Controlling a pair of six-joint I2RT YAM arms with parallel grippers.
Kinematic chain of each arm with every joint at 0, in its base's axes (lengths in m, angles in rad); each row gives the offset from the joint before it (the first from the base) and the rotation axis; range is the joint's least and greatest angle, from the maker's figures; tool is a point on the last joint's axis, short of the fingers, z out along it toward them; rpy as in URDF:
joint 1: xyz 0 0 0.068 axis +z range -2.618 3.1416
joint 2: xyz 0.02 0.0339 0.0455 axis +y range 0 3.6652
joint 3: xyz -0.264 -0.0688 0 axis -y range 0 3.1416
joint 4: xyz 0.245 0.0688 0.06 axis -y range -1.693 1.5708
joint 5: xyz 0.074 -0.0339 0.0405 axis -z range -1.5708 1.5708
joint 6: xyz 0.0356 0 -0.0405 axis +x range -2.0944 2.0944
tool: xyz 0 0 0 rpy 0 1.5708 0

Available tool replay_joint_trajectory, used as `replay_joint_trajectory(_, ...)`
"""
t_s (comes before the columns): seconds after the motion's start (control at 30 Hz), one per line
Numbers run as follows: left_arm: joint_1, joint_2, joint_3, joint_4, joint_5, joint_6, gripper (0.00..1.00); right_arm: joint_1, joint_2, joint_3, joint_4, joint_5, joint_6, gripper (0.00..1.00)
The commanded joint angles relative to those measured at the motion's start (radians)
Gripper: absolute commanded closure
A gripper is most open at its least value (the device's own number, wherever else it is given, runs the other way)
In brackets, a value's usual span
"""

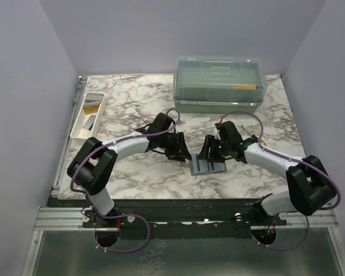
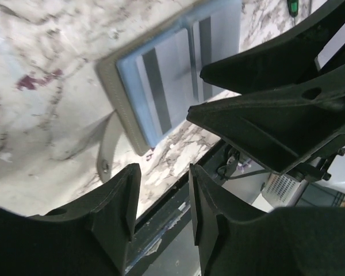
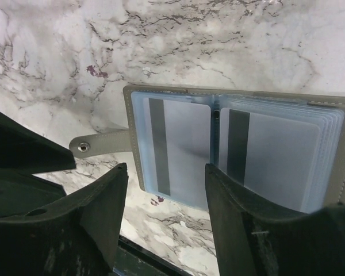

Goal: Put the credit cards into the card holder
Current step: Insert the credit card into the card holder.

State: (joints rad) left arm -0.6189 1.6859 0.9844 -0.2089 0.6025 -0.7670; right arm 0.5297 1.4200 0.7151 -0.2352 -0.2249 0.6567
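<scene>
On the near half of the marble table (image 1: 138, 92), the card holder (image 3: 128, 123) is laid open and flat. Its blue-grey sleeves are turned upward and its snap strap (image 3: 100, 144) is stretched out from its left end. Two silver-grey credit cards, each crossed by a dark stripe, are seen tucked into the holder's facing sleeves, one (image 3: 184, 149) left of the fold and one (image 3: 276, 161) right of it. The left gripper (image 2: 164, 210) is held just beside the holder's left end, its jaws parted by a moderate gap in which nothing is gripped. The right gripper (image 3: 164, 210) is poised over the holder's left-hand page, its jaws spread wider, and nothing is clasped between them either; whether its fingers touch the sleeves cannot be told. Well behind the holder a large clear lidded box (image 1: 220, 80) is set. Far to the holder's left a long white tray (image 1: 80, 136) is placed, with flat pieces inside too small to identify.
</scene>
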Motion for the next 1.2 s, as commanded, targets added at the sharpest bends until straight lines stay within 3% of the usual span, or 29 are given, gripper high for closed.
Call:
replay_joint_trajectory(0.0, -0.031, -0.033, -0.042, 0.084, 0.021, -0.084, 0.54, 0.003, -0.039, -0.016, -0.038, 0.041, -0.024, 0.42)
replay_joint_trajectory(0.13, -0.034, -0.007, -0.064, 0.168, 0.055, -0.136, 0.53, 0.003, -0.002, -0.033, 0.007, -0.005, -0.019, 0.6)
replay_joint_trajectory(0.2, -0.034, 0.004, -0.087, 0.23, 0.065, -0.179, 0.5, 0.002, 0.008, -0.039, 0.017, 0.0, -0.015, 0.63)
replay_joint_trajectory(0.67, -0.059, 0.065, -0.116, 0.343, 0.025, -0.255, 0.46, 0.003, 0.027, -0.092, 0.047, 0.04, -0.006, 0.76)
replay_joint_trajectory(1.17, -0.076, 0.112, -0.101, 0.348, -0.001, -0.229, 0.46, 0.003, 0.043, -0.098, 0.089, 0.008, 0.007, 0.81)
